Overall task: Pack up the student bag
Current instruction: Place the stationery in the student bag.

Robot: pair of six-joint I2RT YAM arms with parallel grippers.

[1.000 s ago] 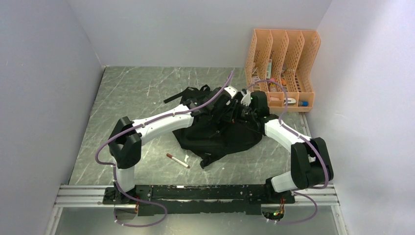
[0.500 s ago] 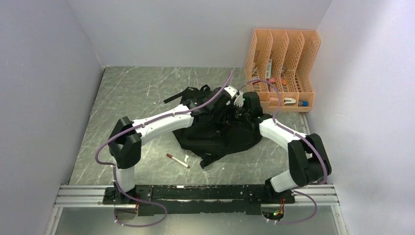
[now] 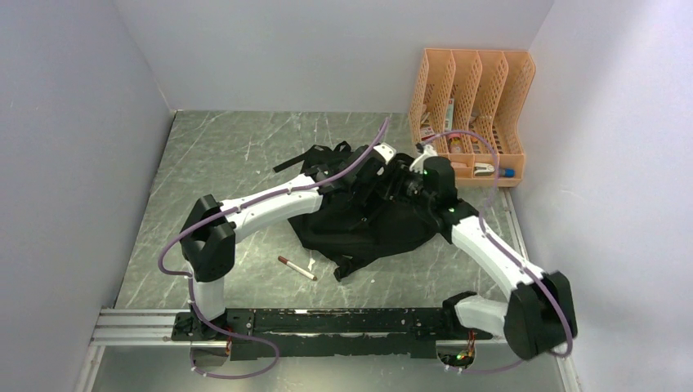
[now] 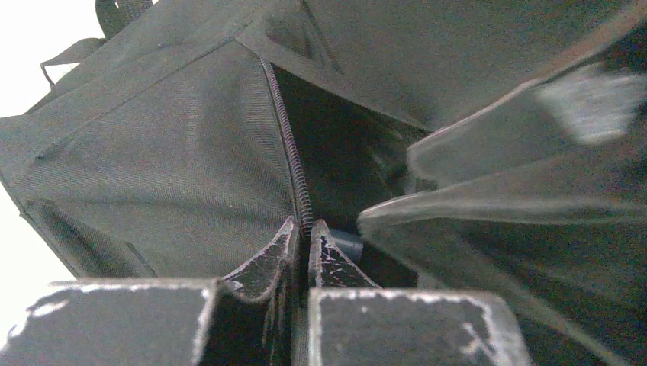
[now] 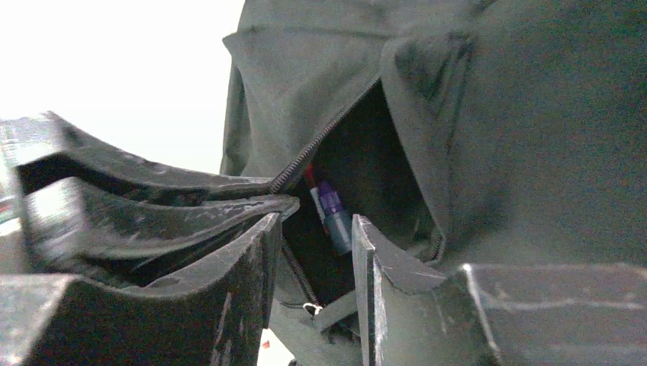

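The student bag (image 3: 368, 224), a black fabric backpack, lies slumped mid-table. My left gripper (image 4: 303, 229) is shut on the zipper edge (image 4: 288, 145) of a pocket and holds it apart; in the top view it sits on the bag's upper part (image 3: 382, 174). My right gripper (image 5: 316, 221) stands open just before that pocket's mouth, at the bag's upper right (image 3: 407, 184). Inside the pocket, beyond my right fingertips, lies a marker (image 5: 333, 212) with a purple and grey body. No finger grips it.
A pen with a red end (image 3: 296, 268) lies on the table left of the bag's lower corner. An orange slotted file organiser (image 3: 474, 98) with small items in it stands at the back right, against the wall. Bag straps (image 3: 298, 159) trail to the upper left.
My right gripper's jaws have widened. The right arm's elbow has swung out toward the near right while its wrist stayed at the bag. The left arm has not moved.
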